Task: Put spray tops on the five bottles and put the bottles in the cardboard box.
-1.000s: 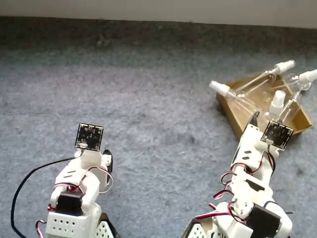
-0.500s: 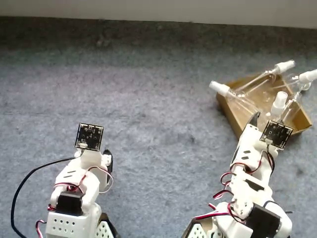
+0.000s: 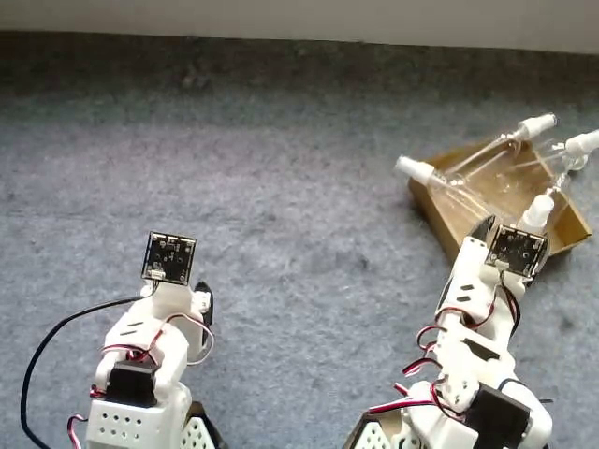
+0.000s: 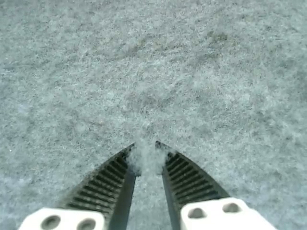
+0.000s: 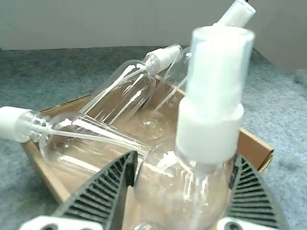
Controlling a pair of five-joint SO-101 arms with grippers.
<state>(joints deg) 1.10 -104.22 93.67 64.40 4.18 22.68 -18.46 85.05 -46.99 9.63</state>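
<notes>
The cardboard box (image 3: 440,210) lies at the right of the grey carpet. Three clear bottles with white spray tops lie slanted in it, their tops (image 3: 415,168) (image 3: 536,124) (image 3: 580,143) sticking out over the rim. My right gripper (image 5: 183,158) is over the box's near side, open around a further clear bottle (image 5: 192,187) that stands between the jaws. That bottle's white spray top (image 5: 211,96) (image 3: 540,206) is on. My left gripper (image 4: 147,148) points down at bare carpet at the left, fingers a narrow gap apart and holding nothing.
The left arm (image 3: 168,257) sits near the front left with a black cable (image 3: 47,341) trailing beside it. A dark strip (image 3: 281,51) and a pale wall run along the far edge. The box wall (image 5: 252,143) rises just beyond the bottle between the right jaws.
The spray top of the bottle between the right jaws has shifted right and down toward the box's near right side, and the right wrist has turned slightly with it. The left arm has not moved.
</notes>
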